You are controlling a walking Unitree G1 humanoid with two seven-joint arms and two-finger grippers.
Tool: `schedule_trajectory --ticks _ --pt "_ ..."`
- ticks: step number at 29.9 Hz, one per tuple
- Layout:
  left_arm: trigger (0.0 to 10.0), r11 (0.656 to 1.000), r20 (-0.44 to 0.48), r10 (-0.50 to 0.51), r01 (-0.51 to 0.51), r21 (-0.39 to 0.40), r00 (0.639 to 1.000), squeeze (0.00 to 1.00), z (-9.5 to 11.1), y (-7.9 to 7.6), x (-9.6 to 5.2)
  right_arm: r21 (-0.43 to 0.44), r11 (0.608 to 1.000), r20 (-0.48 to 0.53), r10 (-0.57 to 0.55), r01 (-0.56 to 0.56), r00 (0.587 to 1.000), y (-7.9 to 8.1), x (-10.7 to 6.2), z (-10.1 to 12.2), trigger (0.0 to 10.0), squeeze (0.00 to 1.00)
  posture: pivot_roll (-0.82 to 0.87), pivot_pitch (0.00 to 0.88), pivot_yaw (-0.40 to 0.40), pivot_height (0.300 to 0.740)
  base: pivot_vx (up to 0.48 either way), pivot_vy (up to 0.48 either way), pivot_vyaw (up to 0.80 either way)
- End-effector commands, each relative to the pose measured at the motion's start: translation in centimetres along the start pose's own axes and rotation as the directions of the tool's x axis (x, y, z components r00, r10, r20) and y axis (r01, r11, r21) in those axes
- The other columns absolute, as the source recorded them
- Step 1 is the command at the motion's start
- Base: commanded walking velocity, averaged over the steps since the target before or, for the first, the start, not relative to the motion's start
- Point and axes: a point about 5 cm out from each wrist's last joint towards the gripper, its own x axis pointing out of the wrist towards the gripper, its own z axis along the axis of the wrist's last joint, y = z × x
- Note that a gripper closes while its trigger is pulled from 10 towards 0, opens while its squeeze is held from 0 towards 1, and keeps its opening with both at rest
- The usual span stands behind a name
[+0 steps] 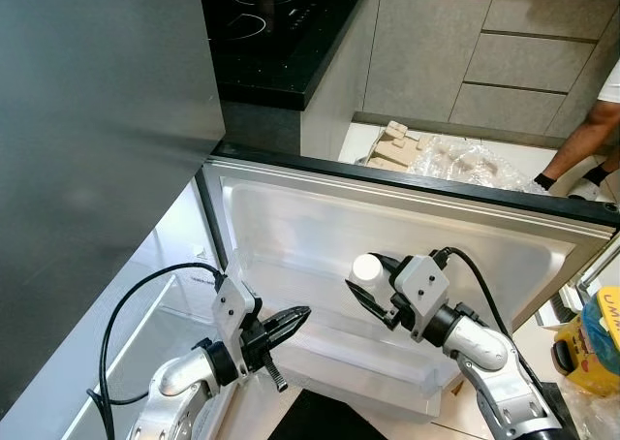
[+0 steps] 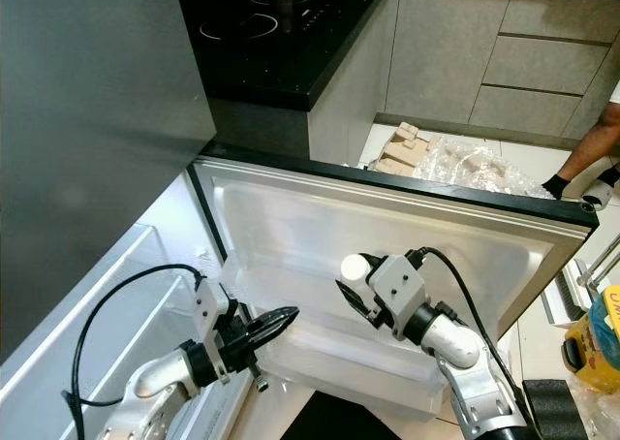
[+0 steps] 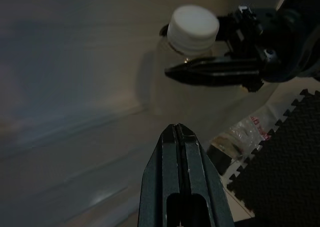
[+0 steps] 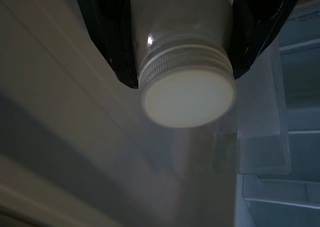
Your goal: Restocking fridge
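Bottle [image 1: 367,268] with white cap clamped in right hand [image 1: 371,287], over door shelf [image 1: 358,362], left hand [image 1: 295,319] pinched closed.

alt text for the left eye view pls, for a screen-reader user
The right claw holds a clear bottle with a white cap over the clear shelf bin on the open fridge door. The left claw, shut and empty, points toward the same bin. Behind are a black stovetop, grey cabinets and a person's leg.
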Motion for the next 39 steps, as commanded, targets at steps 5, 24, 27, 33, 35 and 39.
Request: schedule_trajectory --ticks 5,24,27,33,35,39 --pt "10.0 1.0 0.023 0.003 -0.003 0.012 1.0 0.0 0.4 0.0 0.2 -0.012 1.0 -0.017 0.007 -0.007 1.0 0.2 0.0 -0.5 10.0 0.01 -0.14 0.069 0.041 0.74 0.0 0.0 0.0" --pt "10.0 0.999 0.069 0.042 -0.044 0.026 0.997 0.0 1.2 0.5 0.7 -0.018 1.0 -0.042 0.005 -0.006 0.999 0.3 -0.3 -1.3 10.0 0.59 -0.15 0.079 0.04 0.74 0.0 0.0 0.0" --pt "10.0 0.999 0.068 0.043 -0.045 0.027 0.997 0.0 1.1 0.5 0.7 -0.019 1.0 -0.043 0.004 -0.005 0.999 0.2 -0.4 -1.3 10.0 0.6 -0.15 0.081 0.039 0.74 0.0 0.0 0.0" --pt "10.0 0.998 0.065 0.045 -0.047 0.028 0.997 0.0 1.1 0.5 0.7 -0.021 1.0 -0.044 0.003 -0.004 0.999 0.2 -0.5 -1.4 10.0 0.64 -0.15 0.084 0.038 0.74 0.0 0.0 0.0" --pt "10.0 0.998 0.064 0.047 -0.049 0.028 0.997 0.0 1.1 0.5 0.6 -0.024 1.0 -0.044 -0.002 0.001 0.999 0.1 -0.5 -1.4 10.0 0.64 -0.15 0.085 0.039 0.74 0.0 0.0 0.0" --pt "10.0 0.998 0.062 0.047 -0.049 0.028 0.997 0.0 1.1 0.5 0.6 -0.033 0.999 -0.043 -0.012 0.011 0.999 0.0 -0.4 -1.4 10.0 0.58 -0.15 0.085 0.039 0.74 0.0 0.0 0.0"
